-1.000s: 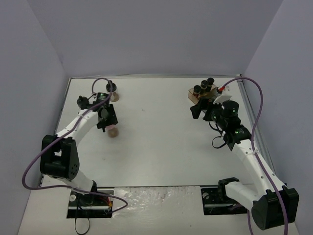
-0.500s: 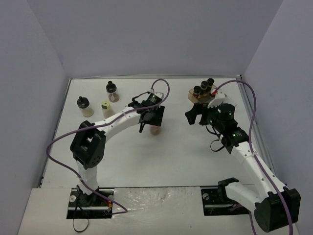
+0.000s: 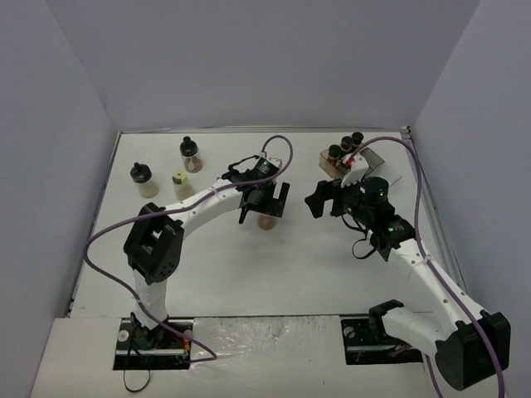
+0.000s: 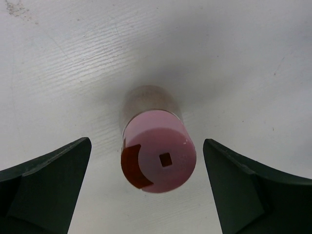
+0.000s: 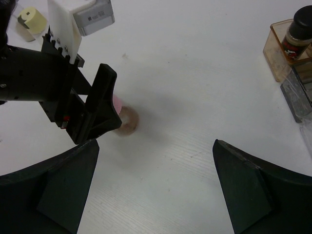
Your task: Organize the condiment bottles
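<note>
A clear condiment bottle with a pink cap (image 4: pixel 158 156) stands upright on the white table, mid-table (image 3: pixel 265 221). My left gripper (image 4: pixel 146 163) hovers over it, open, a finger on each side and neither touching; from above the left gripper (image 3: pixel 265 206) covers most of the bottle. In the right wrist view the pink-capped bottle (image 5: pixel 126 120) peeks out behind the left gripper (image 5: pixel 80 105). My right gripper (image 5: pixel 153 156) is open and empty, just right of it (image 3: pixel 323 197). Two black-capped bottles (image 3: pixel 141 178) (image 3: pixel 190 153) and a yellow-capped one (image 3: pixel 179 182) stand at the far left.
A stepped clear-and-brown rack (image 3: pixel 342 164) at the far right holds three black-capped bottles (image 3: pixel 347 144); its corner shows in the right wrist view (image 5: pixel 278 48). The purple cables loop above both arms. Grey walls close in the table on three sides.
My left arm swung from the far left to mid-table with the pink-capped bottle, then opened and let it go. My right arm shifted slightly left.
</note>
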